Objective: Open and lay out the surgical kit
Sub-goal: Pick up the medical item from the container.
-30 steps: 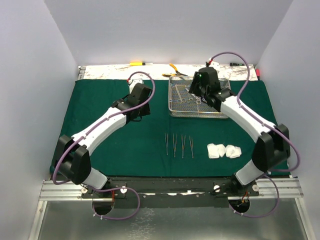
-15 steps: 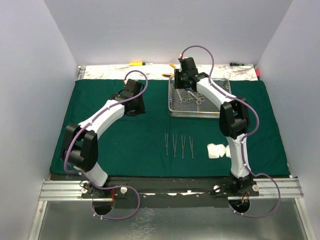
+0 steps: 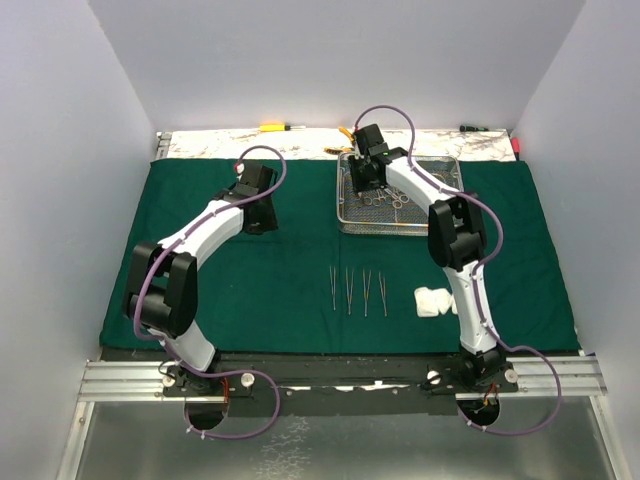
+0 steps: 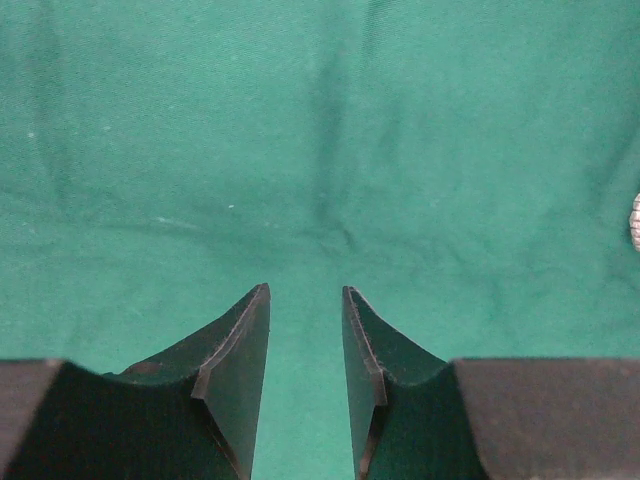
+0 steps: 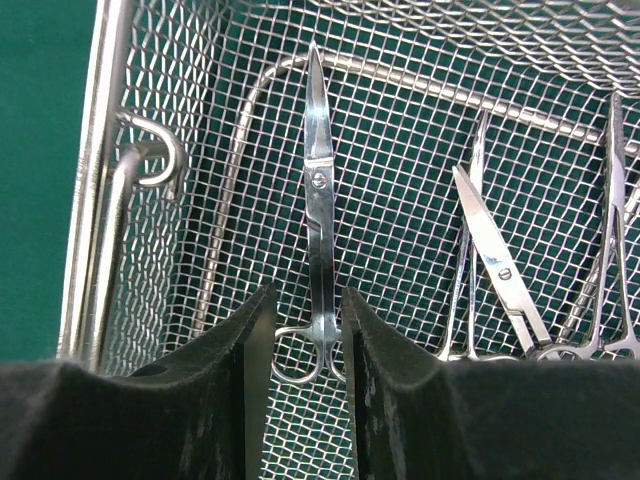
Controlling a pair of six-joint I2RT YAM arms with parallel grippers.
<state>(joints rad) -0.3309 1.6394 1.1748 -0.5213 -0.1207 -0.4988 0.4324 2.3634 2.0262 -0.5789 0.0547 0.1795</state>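
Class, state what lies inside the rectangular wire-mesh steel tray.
Several slim silver scissor-like instruments lie on the mesh floor of the tray. The right tool hides part of the nearest one's finger rings; their count is unclear.

No writing, label, brand, number or sign is showing legibly in any view. Nothing readable is appearing on the wire-mesh steel tray (image 5: pixel 103 150), on the silver clamps (image 5: pixel 320 225) lying in it, or on the dark green cloth (image 4: pixel 320 120).
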